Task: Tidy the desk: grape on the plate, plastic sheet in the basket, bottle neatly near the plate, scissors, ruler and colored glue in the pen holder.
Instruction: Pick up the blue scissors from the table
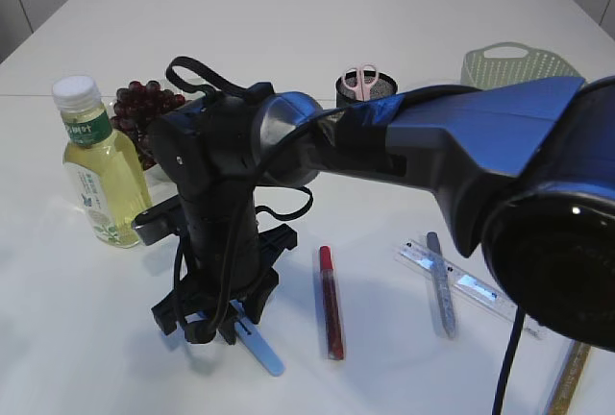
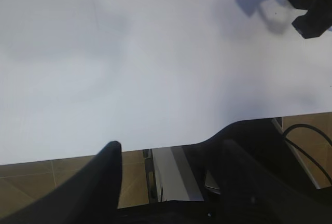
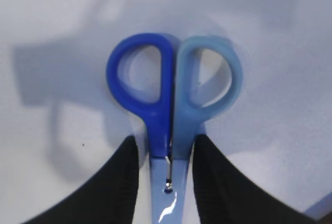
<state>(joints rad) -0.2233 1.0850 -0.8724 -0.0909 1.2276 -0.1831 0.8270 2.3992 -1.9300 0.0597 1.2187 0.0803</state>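
Note:
Blue scissors (image 3: pixel 171 84) lie flat on the white table, their blades in a light blue sheath (image 1: pixel 261 346). My right gripper (image 3: pixel 165 141) points down over them, a finger on each side of the neck just below the handles, a thin gap showing at the left finger. In the exterior view that gripper (image 1: pixel 226 324) stands at the front left. My left gripper (image 2: pixel 170 149) is open and empty at the table's front edge. The bottle (image 1: pixel 96 165) stands beside the grape (image 1: pixel 144 108). Red glue (image 1: pixel 331 300), grey glue (image 1: pixel 440 283) and the ruler (image 1: pixel 466 285) lie on the table. The plastic sheet is out of view.
The mesh pen holder (image 1: pixel 367 88) at the back holds pink scissors (image 1: pixel 361 79). A green basket (image 1: pixel 519 64) stands at the back right. A gold glue stick (image 1: pixel 569 377) lies at the front right. My right arm (image 1: pixel 480 156) crosses the table from right to left.

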